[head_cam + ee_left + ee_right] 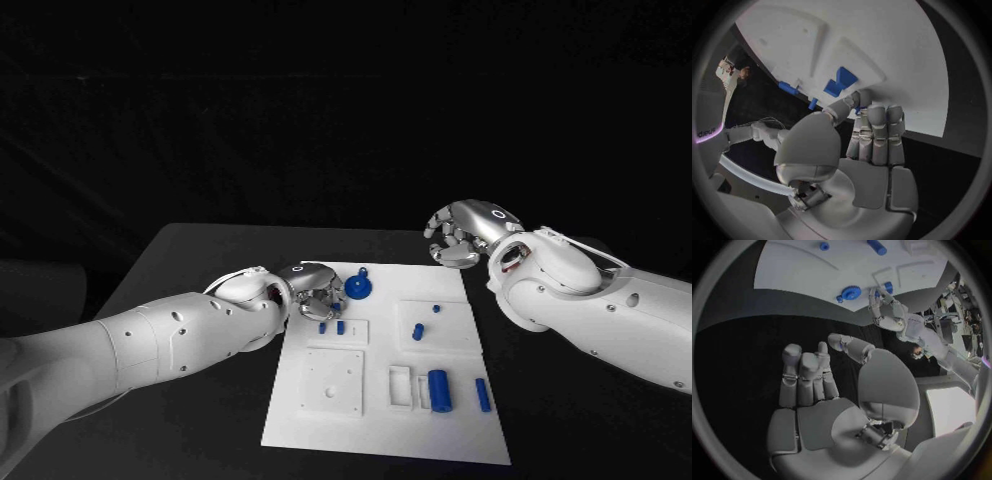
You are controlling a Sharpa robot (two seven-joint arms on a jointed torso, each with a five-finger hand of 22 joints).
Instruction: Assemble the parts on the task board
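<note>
Right wrist view alone shows right hand (826, 390) empty, fingers apart; left hand's (306, 285) grip unclear

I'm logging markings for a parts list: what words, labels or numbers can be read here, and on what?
None can be read.
Task board: plain white, no print.
Blue parts such as the gear: no markings visible.
Left hand and right hand: no legible lettering.
</note>
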